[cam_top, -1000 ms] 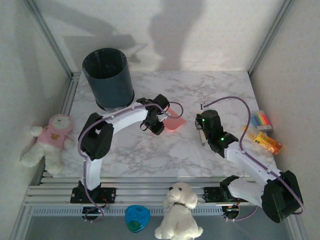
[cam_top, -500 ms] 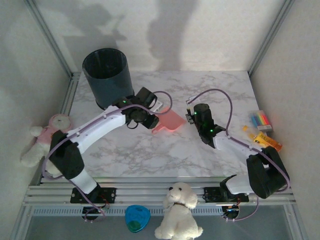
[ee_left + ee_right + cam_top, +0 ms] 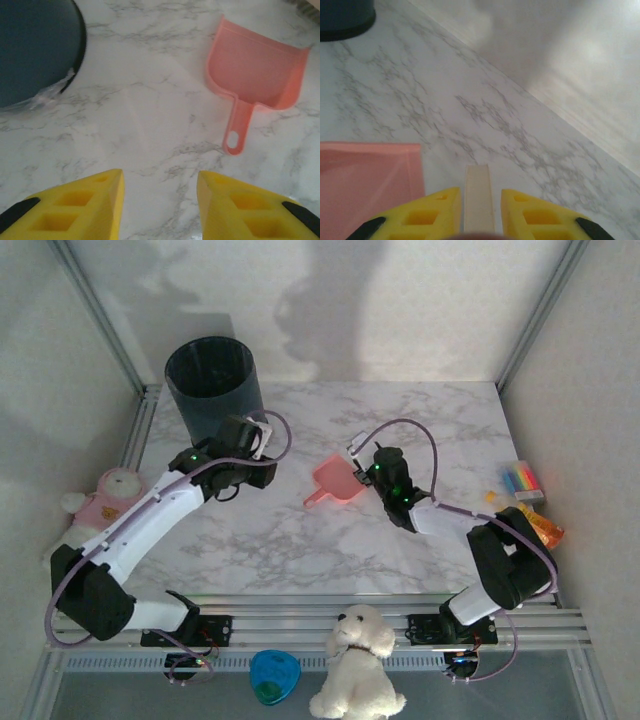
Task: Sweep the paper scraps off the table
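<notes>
Your left gripper (image 3: 159,176) hangs with its yellow fingers apart and nothing between them, high over the table (image 3: 300,540). From it, the pink dustpan (image 3: 255,75) lies flat at 1 o'clock and the dark bin (image 3: 35,50) stands at 10 o'clock. In the top view the left arm is stretched long, from its elbow at 8 o'clock up to the wrist just beside the foot of the bin.

Your right gripper (image 3: 480,194) is clamped on a pale flat stick (image 3: 478,175) that points to 12 o'clock over the marble, with the dustpan at its 9 o'clock. The right arm is folded and its forearm reaches toward 10 o'clock. The gripper is at the dustpan's right rim, and I cannot tell if it touches.
</notes>
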Controlling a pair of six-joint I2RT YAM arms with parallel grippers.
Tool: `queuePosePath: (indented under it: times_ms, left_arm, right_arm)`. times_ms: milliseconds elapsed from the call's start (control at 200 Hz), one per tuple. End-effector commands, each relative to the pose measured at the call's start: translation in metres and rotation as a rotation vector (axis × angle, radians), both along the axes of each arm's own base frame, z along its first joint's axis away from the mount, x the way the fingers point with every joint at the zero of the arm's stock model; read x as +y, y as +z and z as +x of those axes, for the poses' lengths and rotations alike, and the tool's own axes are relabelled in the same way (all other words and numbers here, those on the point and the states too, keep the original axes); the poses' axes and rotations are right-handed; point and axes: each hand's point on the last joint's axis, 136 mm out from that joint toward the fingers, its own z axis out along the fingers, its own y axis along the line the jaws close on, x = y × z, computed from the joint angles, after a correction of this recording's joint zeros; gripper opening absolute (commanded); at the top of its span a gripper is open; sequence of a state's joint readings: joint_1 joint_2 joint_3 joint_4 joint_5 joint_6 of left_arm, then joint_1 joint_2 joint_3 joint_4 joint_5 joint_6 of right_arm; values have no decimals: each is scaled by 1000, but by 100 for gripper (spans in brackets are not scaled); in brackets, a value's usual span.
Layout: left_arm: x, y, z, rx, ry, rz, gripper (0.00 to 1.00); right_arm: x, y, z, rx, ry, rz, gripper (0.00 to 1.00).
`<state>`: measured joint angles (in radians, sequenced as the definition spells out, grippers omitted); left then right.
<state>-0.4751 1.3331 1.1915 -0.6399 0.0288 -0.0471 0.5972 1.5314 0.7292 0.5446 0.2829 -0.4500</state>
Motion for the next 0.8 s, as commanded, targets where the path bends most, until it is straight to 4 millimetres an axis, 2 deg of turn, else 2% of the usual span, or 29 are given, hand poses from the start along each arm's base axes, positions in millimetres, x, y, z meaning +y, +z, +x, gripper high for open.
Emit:
queuePosePath:
  times_ms: [0,401,466,481,531,796]
  left_arm:
    - [11,13,10,-92,78,-29,42]
    - [35,22,15,-204,167,-28,42]
    - [39,22,15,-211,178,-23,42]
    - [39,22,15,-213,178,-22,42]
    - [41,20,15,-211,186,-18,42]
    - [45,17,15,-207,199,-6,42]
  right_arm:
    - [19,5,-3,-66,72,-20,0]
    - [54,-27,-29,-70,175,-142,5]
    - [54,-32,-29,-65,174,-163,8]
    - [63,-35,-36,-67,199,-171,8]
    - [68,-38,-39,-71,208,-191,8]
    - [78,-56,-49,-60,228,-243,12]
